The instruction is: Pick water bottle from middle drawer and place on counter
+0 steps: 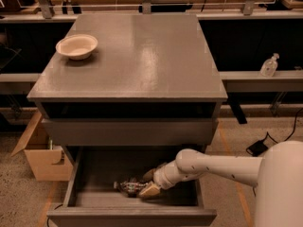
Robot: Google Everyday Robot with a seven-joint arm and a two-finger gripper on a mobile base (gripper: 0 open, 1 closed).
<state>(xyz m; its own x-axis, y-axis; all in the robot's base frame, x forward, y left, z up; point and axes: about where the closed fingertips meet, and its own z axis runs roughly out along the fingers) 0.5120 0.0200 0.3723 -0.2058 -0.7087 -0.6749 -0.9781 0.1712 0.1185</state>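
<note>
The water bottle (128, 187) lies on its side on the floor of the open middle drawer (90, 174), cap end to the left, dark label round its middle. My gripper (148, 183) reaches into the drawer from the right on the white arm. It is closing, with one fingertip (150, 174) behind the bottle's right end and the other in front of it. The bottle rests on the drawer floor. The grey counter (142, 56) is the cabinet top above.
A cream bowl (76, 46) sits at the counter's far left. A small pump-top bottle (269, 65) stands on the bench at the right. A cardboard box (40, 155) sits on the floor left of the cabinet. A black cable and pedal (258, 148) lie at the right.
</note>
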